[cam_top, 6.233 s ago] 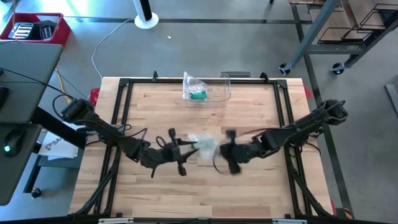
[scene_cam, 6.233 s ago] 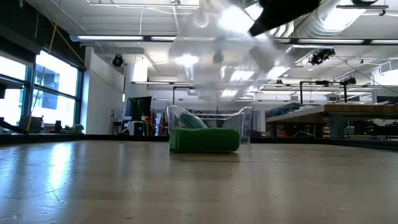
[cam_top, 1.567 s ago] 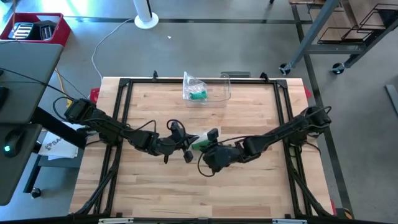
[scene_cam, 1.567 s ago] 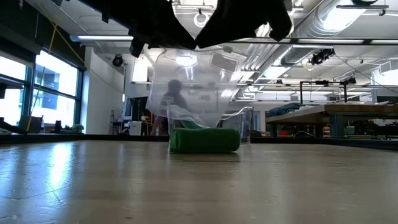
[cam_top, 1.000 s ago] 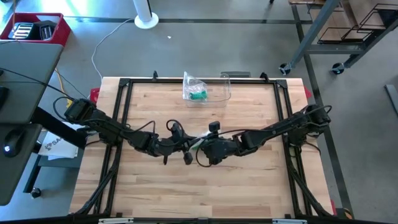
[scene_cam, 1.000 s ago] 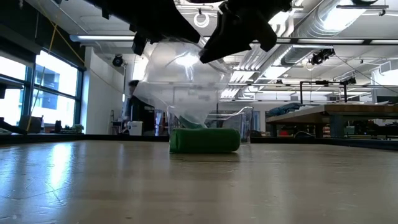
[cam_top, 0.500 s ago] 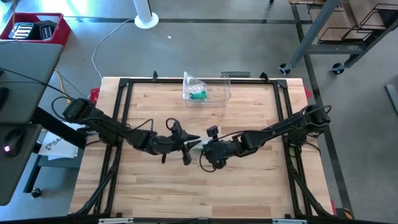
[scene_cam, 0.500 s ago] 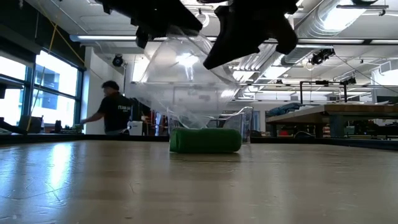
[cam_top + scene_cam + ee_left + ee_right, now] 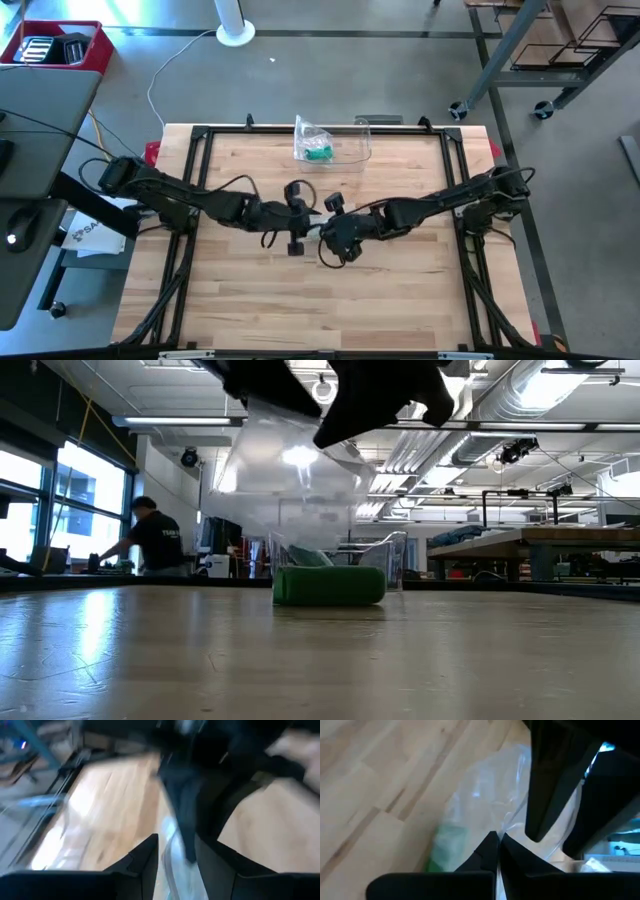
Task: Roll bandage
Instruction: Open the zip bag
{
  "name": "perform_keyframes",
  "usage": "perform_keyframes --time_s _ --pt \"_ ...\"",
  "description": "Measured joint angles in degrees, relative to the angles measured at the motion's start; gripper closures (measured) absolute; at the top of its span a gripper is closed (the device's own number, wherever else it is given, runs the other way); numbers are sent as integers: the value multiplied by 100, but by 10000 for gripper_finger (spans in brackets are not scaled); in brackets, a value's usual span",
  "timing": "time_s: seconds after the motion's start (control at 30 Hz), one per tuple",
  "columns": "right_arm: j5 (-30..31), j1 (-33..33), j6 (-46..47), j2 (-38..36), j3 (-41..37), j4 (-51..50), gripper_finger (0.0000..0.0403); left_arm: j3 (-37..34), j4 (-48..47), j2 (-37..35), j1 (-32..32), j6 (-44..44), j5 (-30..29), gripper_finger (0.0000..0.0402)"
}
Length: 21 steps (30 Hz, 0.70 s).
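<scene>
The right gripper (image 9: 496, 842) is pinching the clear bag (image 9: 490, 800) in closed jaws above the worktop (image 9: 400, 300) while the left gripper (image 9: 296, 222), jaws parted, is closing.

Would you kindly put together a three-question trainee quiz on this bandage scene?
1. True or false: the right gripper is shut on the plastic bag.
2. Where does the clear bin sit on the table? A) at the far edge, middle B) beside the left arm's base C) at the near edge
3. Fill in: in the low view, the bandage roll on the table is ____ in colour.

Key: 1 true; 2 A; 3 green.
</scene>
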Motion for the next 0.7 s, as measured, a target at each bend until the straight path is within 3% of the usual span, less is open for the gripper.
perform_keyframes --time_s 0.13,0.3,0.5,0.7 --pt "2 -36 -245 0 21 -17 402 482 -1357 0 135 -172 -166 315" --pt "-4 -25 -251 0 21 -1 403 596 -1848 2 262 -174 265 390" --pt "70 -25 -294 0 21 1 402 596 -1930 4 267 -153 668 395" --pt "297 23 -1035 0 21 286 402 594 -1851 4 251 -343 1071 387"
